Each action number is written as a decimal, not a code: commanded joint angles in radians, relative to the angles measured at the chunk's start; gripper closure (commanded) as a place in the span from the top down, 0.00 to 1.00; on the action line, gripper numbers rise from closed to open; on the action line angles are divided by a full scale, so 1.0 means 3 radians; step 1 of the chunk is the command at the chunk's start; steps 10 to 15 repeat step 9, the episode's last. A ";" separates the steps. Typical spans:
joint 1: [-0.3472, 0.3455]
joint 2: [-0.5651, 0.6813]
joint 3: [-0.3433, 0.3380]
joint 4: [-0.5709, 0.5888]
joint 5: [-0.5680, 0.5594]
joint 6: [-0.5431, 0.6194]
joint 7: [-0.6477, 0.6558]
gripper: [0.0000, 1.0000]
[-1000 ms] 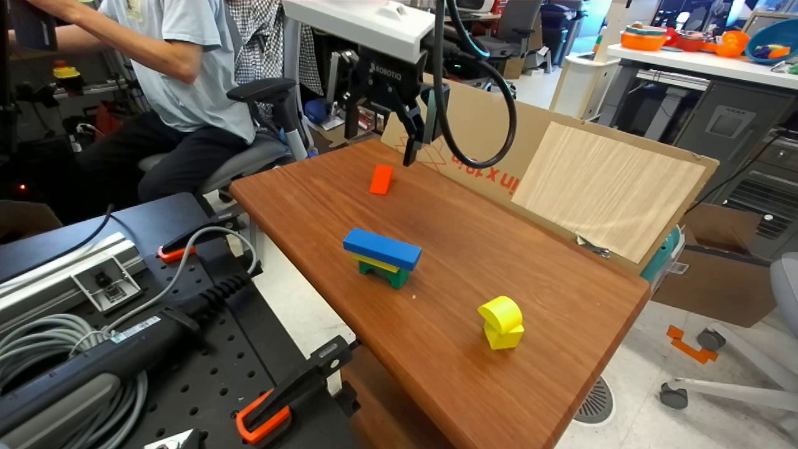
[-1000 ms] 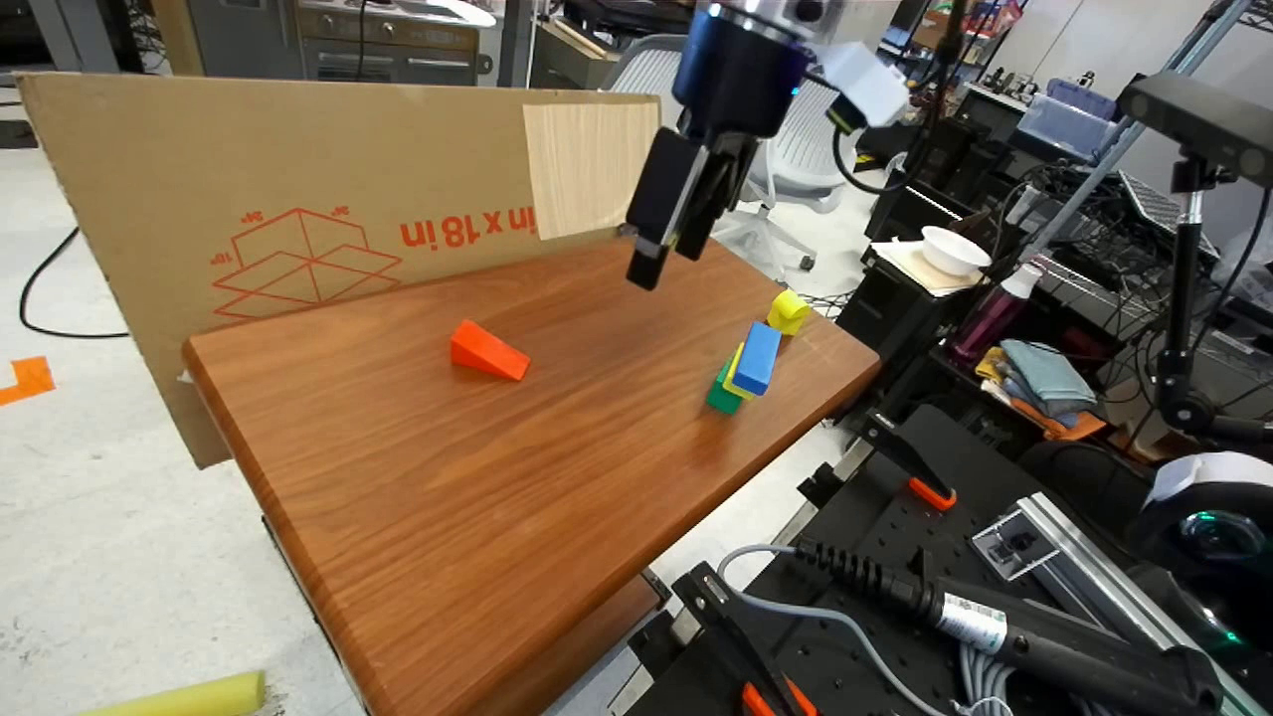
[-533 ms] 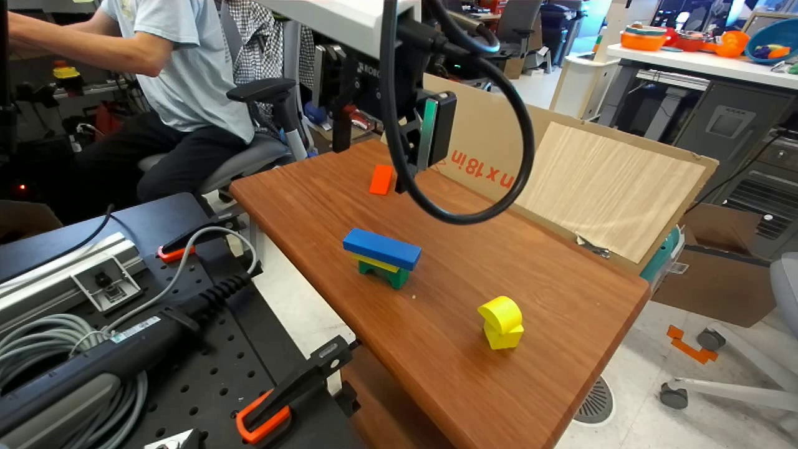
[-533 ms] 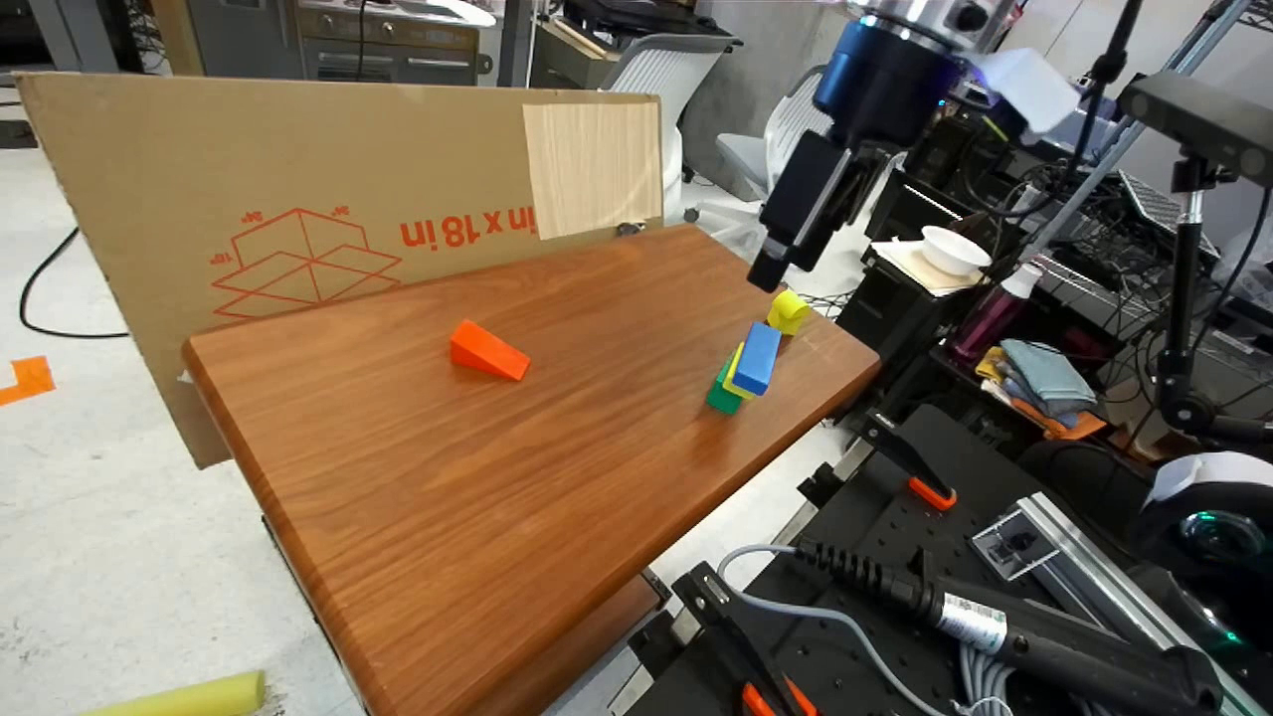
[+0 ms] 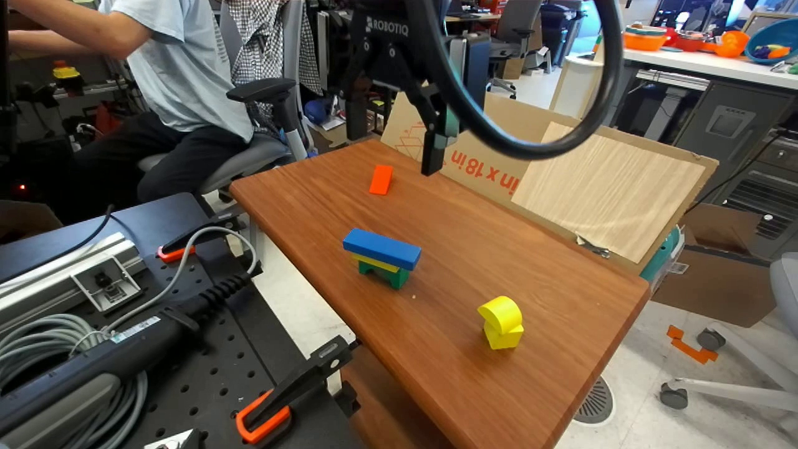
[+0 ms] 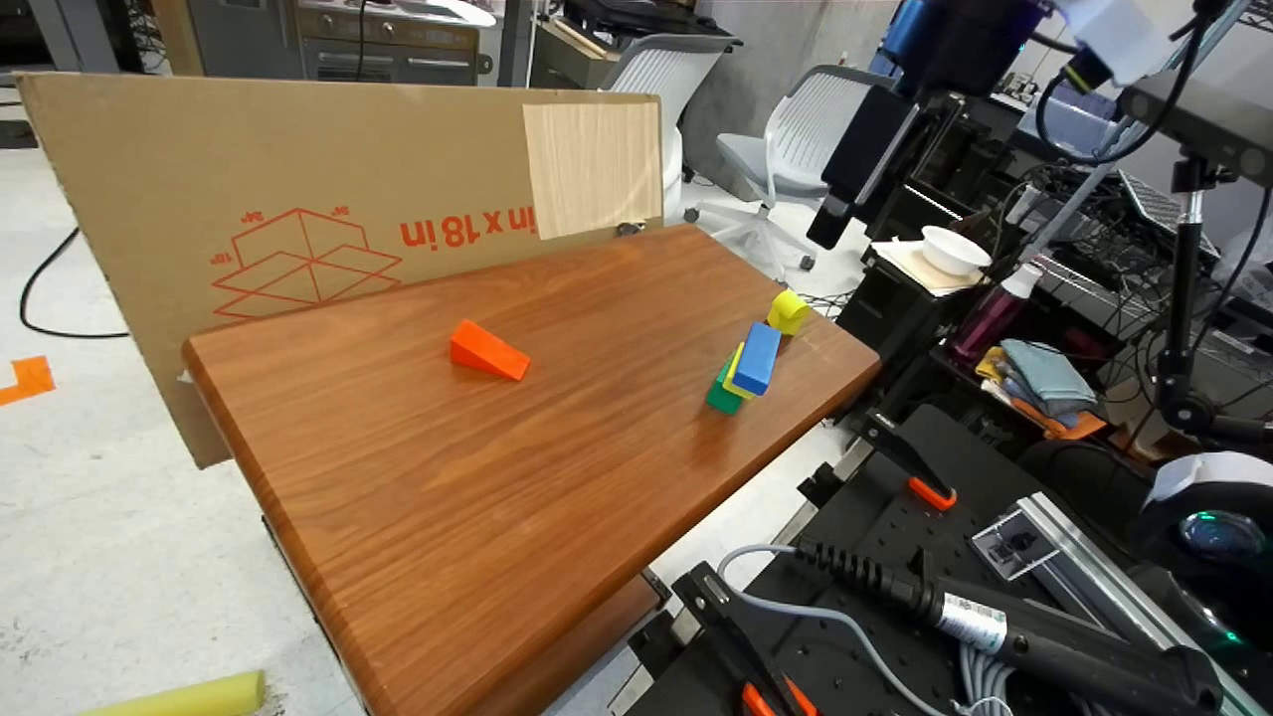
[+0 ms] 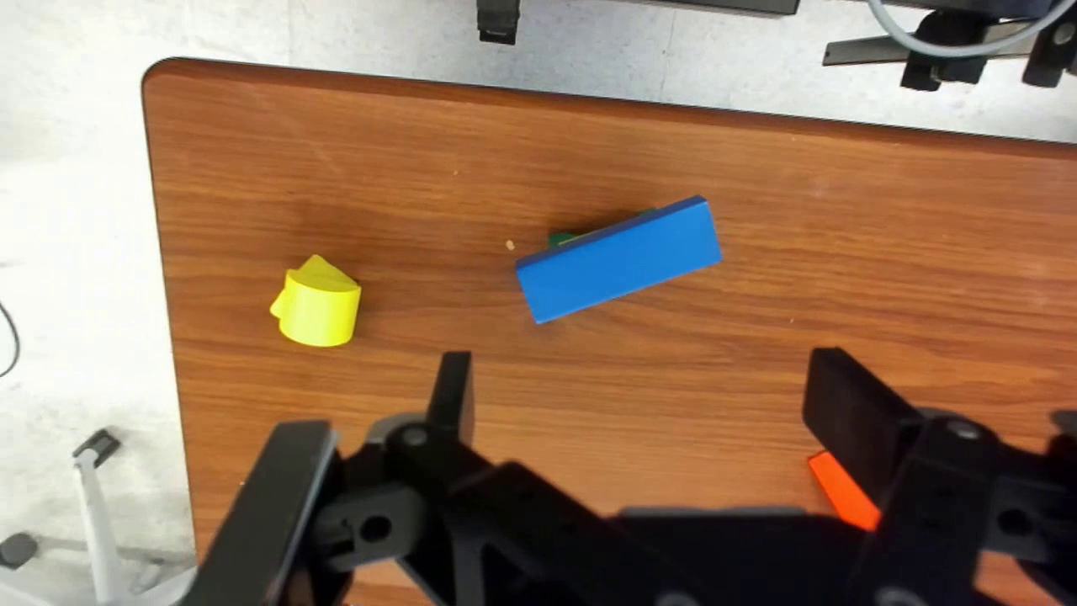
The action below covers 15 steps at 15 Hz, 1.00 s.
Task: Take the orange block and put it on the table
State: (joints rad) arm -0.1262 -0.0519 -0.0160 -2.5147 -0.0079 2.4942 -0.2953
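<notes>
Yellow blocks point(image 7: 320, 311) sit near one short edge of the tabletop point(image 6: 448, 537); open room parts blue block point(image 6: 759, 358) from orange block point(image 6: 487, 353); the pincer point(image 7: 644, 385) gapes wide.

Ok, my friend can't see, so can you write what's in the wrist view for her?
An open black gripper hangs above a wooden table, partly hiding an orange block at lower right. A long blue block sits angled near the middle, with stacked yellow blocks at left.
</notes>
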 commanded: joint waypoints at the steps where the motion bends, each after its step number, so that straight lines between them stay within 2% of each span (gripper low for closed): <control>1: 0.0115 -0.0092 -0.0019 -0.0024 -0.0268 0.0008 0.0375 1.00; 3: 0.0179 -0.0037 -0.0010 0.0026 -0.0160 -0.0089 0.0306 1.00; 15: 0.0203 -0.0013 -0.0041 0.0007 -0.0159 -0.0018 0.0269 1.00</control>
